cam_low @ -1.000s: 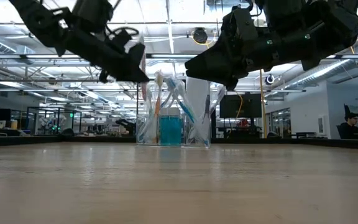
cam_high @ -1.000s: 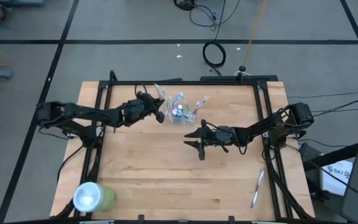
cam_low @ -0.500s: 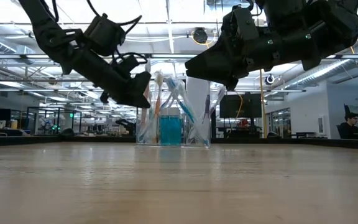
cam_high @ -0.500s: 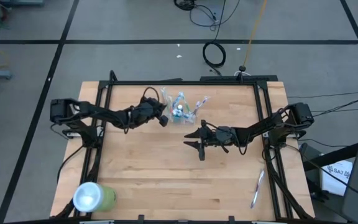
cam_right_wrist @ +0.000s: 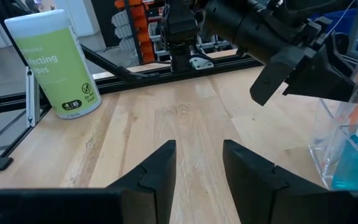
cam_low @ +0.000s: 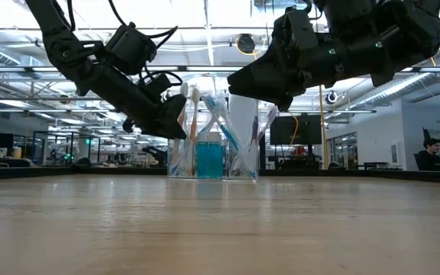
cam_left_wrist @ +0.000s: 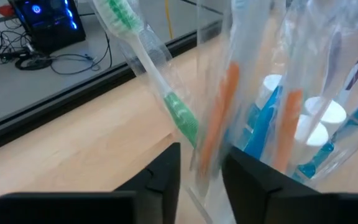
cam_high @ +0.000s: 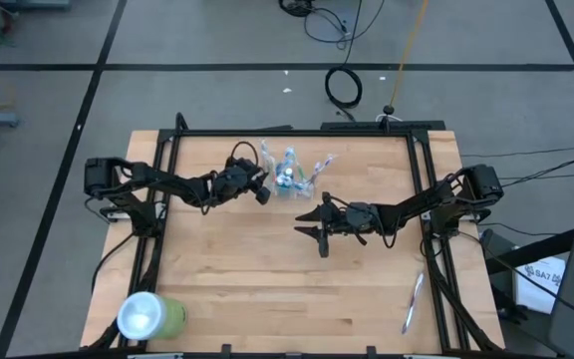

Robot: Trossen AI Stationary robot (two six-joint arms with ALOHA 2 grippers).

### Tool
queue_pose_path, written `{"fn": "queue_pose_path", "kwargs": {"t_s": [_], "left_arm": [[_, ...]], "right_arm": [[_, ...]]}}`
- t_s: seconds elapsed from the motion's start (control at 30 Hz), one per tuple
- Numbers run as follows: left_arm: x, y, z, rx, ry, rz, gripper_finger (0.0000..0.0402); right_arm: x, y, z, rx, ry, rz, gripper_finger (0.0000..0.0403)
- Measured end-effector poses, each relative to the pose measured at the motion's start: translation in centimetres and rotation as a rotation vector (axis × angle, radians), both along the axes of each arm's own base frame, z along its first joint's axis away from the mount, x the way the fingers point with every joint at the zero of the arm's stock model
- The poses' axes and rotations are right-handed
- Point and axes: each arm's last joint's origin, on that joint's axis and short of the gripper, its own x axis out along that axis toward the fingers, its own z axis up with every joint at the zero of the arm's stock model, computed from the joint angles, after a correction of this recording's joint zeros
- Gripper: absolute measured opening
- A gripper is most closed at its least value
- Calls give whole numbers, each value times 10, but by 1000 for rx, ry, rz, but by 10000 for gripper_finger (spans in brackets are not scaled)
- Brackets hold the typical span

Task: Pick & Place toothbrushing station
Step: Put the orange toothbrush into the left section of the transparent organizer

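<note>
The toothbrushing station (cam_high: 289, 177), a clear cup, stands at the table's (cam_high: 267, 289) twelve o'clock edge. Left claw (cam_high: 263, 189), fingers apart, flanks a wrapped toothbrush (cam_left_wrist: 213, 124), releasing or regripping. Right claw (cam_high: 308, 222) waits with fingers parted, mid-table.

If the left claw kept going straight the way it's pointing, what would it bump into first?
Probably the wrapped orange toothbrush standing in the clear cup. In the left wrist view it sits right ahead of the left claw, between its open fingers, with the green toothbrush just beside it. How near it is can't be told.
</note>
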Motion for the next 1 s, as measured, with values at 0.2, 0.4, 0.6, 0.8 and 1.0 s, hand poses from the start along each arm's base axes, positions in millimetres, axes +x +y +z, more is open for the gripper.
{"fn": "queue_pose_path", "kwargs": {"t_s": [0.2,0.4,0.6,0.8,1.0], "left_arm": [[-1,-3,7,19,-5,-18,155],[-5,-10,32,46,-96,-32,163],[-8,-10,46,106,-137,-47,163],[-6,3,43,72,-173,-82,163],[-10,20,38,51,-173,-52,163]], "right_arm": [[0,0,0,0,0,0,123],[0,0,-1,-1,7,0,123],[0,0,-1,-1,11,0,123],[0,0,-1,-1,12,0,123],[0,-2,-2,-2,16,-8,123]]}}
